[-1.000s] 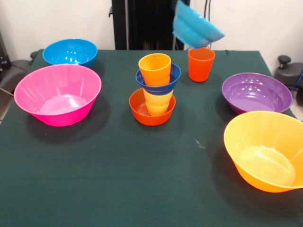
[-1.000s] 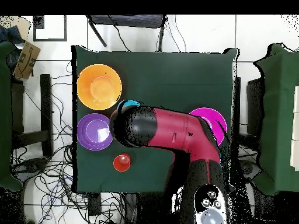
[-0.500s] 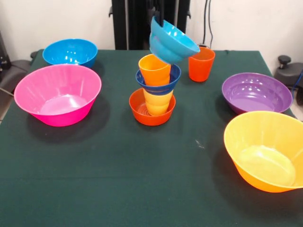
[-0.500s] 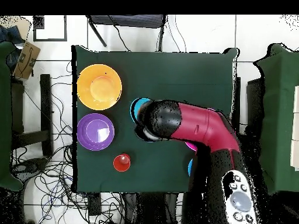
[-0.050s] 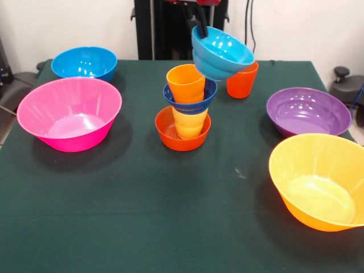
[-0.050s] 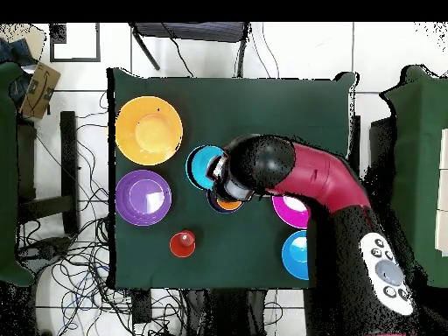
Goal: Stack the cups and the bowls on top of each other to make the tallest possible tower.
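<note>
The gripper (image 5: pixel 199 27) grasps by its rim the glossy cyan plastic bowl (image 5: pixel 222 53), which hangs tilted just beside and above the light orange plastic cup (image 5: pixel 186 83) topping the tower (image 5: pixel 186 111).

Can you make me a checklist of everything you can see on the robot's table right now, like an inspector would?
Surface: dark green table.
Tower: small orange-red bowl at the bottom, then yellow cup, dark blue bowl, light orange cup.
Cyan bowl: held tilted in the air by its rim, up beside the tower's top, not set down.
Red-orange cup: standing alone behind the tower.
Other bowls: blue bowl, pink bowl, purple bowl, yellow-orange bowl, all empty.
Clutter: nothing seen.
Gripper: shut on the cyan bowl's rim.
Cables: tangled cables on the floor beside the table.
Surroundings: white wall, tiled floor.
</note>
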Robot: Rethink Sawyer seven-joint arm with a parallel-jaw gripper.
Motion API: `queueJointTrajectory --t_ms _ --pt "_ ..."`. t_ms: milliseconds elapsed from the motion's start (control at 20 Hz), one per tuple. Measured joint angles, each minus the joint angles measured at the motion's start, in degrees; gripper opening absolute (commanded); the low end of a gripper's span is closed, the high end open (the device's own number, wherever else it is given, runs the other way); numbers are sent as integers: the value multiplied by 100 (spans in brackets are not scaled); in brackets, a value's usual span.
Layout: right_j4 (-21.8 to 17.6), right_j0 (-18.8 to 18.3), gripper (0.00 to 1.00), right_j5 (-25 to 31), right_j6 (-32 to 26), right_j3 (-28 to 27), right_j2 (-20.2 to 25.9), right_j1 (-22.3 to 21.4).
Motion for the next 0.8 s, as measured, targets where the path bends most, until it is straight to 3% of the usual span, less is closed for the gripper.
queueJointTrajectory --t_ms 350,800 --pt "-1 -335 0 416 -86 17 711 103" --pt "-24 -618 0 431 -86 71 1306 103"
